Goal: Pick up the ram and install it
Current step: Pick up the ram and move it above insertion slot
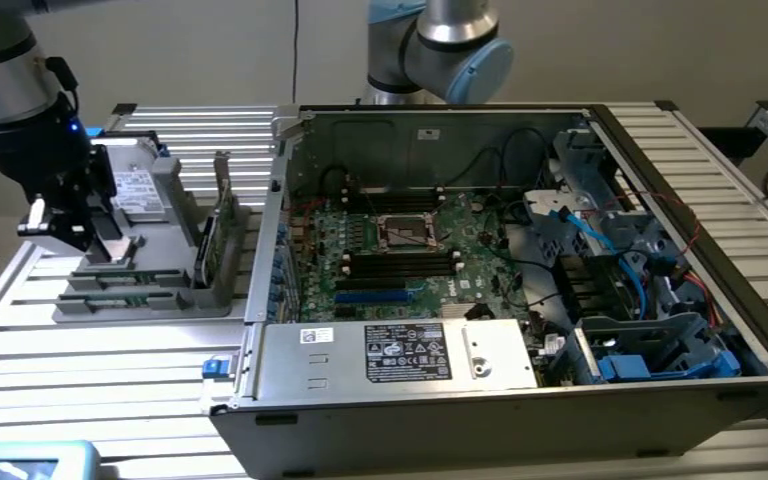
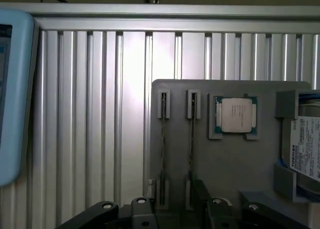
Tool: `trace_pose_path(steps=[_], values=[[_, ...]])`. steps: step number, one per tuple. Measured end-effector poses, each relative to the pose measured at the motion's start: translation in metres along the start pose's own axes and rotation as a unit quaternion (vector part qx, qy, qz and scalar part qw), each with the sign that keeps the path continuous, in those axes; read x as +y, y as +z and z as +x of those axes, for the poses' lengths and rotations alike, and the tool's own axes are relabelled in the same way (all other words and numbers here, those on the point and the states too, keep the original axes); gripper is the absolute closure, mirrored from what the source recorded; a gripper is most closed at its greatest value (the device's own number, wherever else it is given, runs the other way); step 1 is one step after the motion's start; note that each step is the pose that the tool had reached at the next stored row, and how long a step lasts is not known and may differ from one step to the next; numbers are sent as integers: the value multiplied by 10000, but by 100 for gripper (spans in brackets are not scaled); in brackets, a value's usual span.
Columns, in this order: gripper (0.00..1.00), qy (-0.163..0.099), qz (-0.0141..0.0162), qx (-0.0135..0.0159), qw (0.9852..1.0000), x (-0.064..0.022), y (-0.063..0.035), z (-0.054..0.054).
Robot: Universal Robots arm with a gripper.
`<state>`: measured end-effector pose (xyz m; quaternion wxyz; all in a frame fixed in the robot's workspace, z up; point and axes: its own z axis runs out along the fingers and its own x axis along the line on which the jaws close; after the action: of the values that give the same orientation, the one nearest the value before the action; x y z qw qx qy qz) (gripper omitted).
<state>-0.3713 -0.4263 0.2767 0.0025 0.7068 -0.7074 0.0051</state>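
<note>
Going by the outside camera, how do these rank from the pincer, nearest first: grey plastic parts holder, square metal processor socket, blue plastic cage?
1. Grey plastic parts holder: just beneath the pincer, on the exterior view's left.
2. Square metal processor socket: middle of the open case.
3. Blue plastic cage: the case's corner at the exterior view's right.

An open computer case (image 1: 491,432) lies on the slatted table (image 1: 91,370), motherboard (image 1: 471,225) exposed. Beside it, a grey holder (image 2: 230,164) carries a silver processor (image 2: 236,115) and a hard drive (image 2: 306,146).

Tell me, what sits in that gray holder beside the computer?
Two ram sticks and a taller card on edge, a silver processor, a labelled hard drive. The gripper covers one edge of the holder.
</note>
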Motion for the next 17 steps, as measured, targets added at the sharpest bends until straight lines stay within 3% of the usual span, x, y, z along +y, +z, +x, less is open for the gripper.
trace_pose_path(steps=[17], values=[[58,0,0,6,10000,-31,305,71]])
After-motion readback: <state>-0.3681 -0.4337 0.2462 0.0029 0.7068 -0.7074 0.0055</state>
